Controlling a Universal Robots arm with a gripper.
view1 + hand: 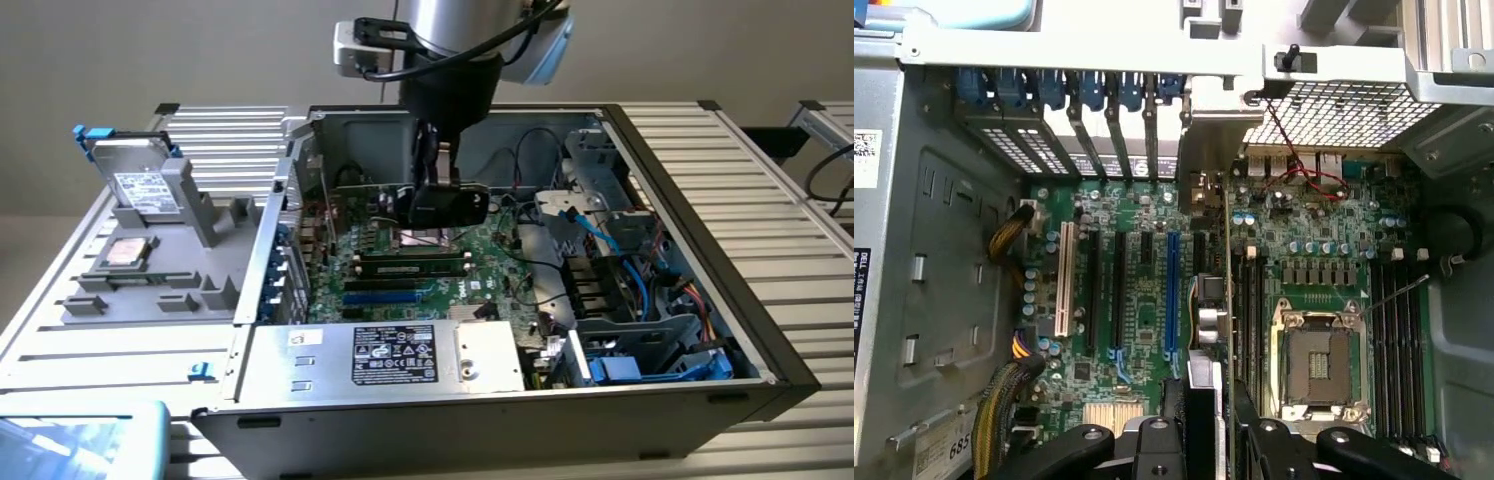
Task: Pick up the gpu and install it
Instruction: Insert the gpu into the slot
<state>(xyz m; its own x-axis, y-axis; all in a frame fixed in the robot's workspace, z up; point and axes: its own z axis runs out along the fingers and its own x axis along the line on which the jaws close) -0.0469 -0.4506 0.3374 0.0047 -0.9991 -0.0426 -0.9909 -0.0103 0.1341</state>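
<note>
A: Slatted metal surface [747, 150]; grey fixture [160, 255] with hard drive [140, 187] at the exterior view's left.
B: Centre?
A: Open computer case [721, 255], motherboard [474, 285] exposed.
B: The gpu [447, 205]?
A: Clamped upright in the gripper [1206, 422], black cooler facing the exterior camera, low over the motherboard, between blue slot [1172, 290] and processor socket [1322, 365]. Seated or not: cannot tell.

Silver cylindrical arm [461, 25], pale-blue cap [550, 60], black cables [387, 58], grey wrist camera box [358, 42], black hand [438, 182].
</note>
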